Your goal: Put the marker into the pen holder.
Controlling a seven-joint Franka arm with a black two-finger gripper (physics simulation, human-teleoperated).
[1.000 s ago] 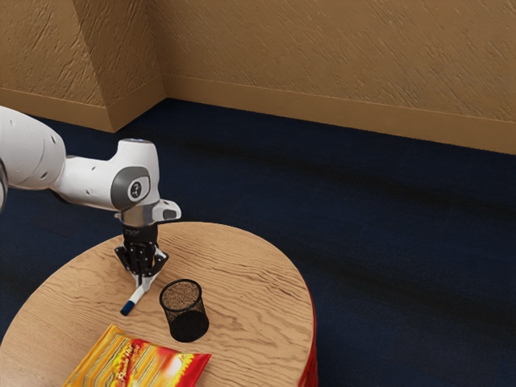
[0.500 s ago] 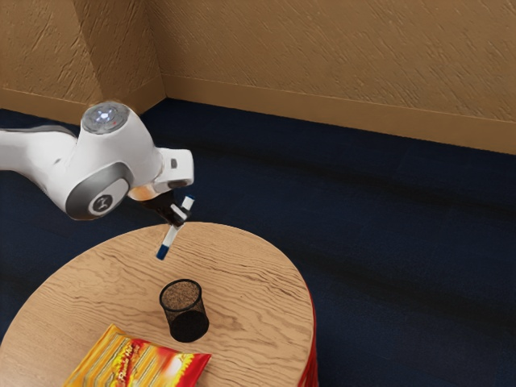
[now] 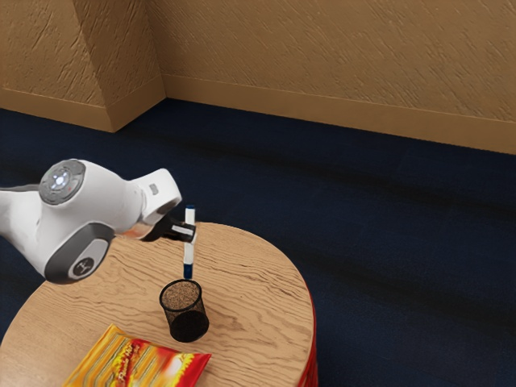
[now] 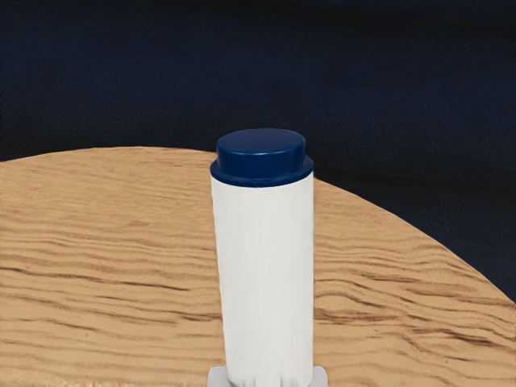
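My gripper (image 3: 187, 233) is tipped nearly sideways and shut on the white marker (image 3: 189, 256), gripping it around its middle. The marker stands close to upright, blue cap down, its lower tip just above the back rim of the black mesh pen holder (image 3: 185, 311) in the exterior view. Whether the tip is directly over the opening I cannot tell. In the wrist view the marker (image 4: 264, 274) rises from the lower edge, with its blue end on top.
A yellow and red snack packet (image 3: 139, 360) lies on the round wooden table (image 3: 250, 282), beside the pen holder. The table's curved edge drops to a dark blue floor (image 3: 387, 242).
The marker has gone from lying slanted at the tabletop to hanging near upright above it. My hand has lifted, tilted over and carried it toward the holder, which has not moved.
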